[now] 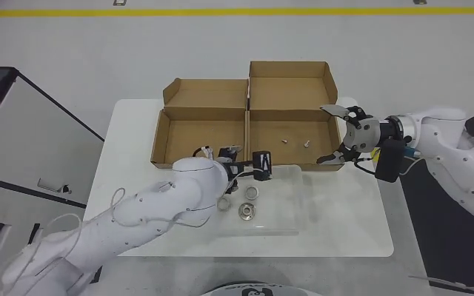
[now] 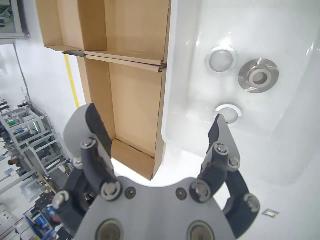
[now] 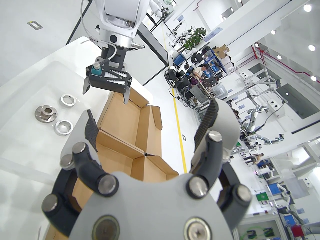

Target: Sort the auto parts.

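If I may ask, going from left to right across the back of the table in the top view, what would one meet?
Left cardboard box → right cardboard box with two screws → right gripper, jaws open.

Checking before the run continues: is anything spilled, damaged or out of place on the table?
Nothing stands out. Two rings and a flanged bushing lie flat in the white tray; two bolts lie in one cardboard box; the second box sits flush beside it, both with lids open and untorn.

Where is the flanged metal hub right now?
Top view: the flanged hub lies in the white tray near the table's middle, beside two metal rings.
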Available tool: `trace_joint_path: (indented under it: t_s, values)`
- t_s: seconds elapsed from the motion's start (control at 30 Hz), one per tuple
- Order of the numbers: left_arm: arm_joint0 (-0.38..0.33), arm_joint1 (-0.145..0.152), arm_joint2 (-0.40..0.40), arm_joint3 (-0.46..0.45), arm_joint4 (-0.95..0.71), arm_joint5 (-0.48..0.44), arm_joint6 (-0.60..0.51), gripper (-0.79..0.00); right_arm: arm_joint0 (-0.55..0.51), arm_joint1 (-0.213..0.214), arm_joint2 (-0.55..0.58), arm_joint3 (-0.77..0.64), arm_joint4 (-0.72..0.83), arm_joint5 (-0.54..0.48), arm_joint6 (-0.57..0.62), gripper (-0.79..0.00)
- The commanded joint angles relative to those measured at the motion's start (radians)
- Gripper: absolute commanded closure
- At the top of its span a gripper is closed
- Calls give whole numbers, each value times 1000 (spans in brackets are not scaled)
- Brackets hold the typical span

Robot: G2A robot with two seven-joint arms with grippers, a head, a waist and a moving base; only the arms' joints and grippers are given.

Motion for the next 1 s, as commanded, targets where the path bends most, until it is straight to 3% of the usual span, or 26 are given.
trace_joint_path:
  t_s: [0.0,0.27,0.57,0.97]
  values:
    - [-54,13,48,-3,-63,28,-27,-785,0,0,0,0,0,0,0,-785]
    - [-192,48,134,-30,-217,94,-93,-785,0,0,0,0,0,0,0,-785]
    - [-211,81,145,-38,-251,116,-115,-785,0,0,0,0,0,0,0,-785]
    - [-211,81,145,-38,-251,116,-115,-785,0,0,0,0,0,0,0,-785]
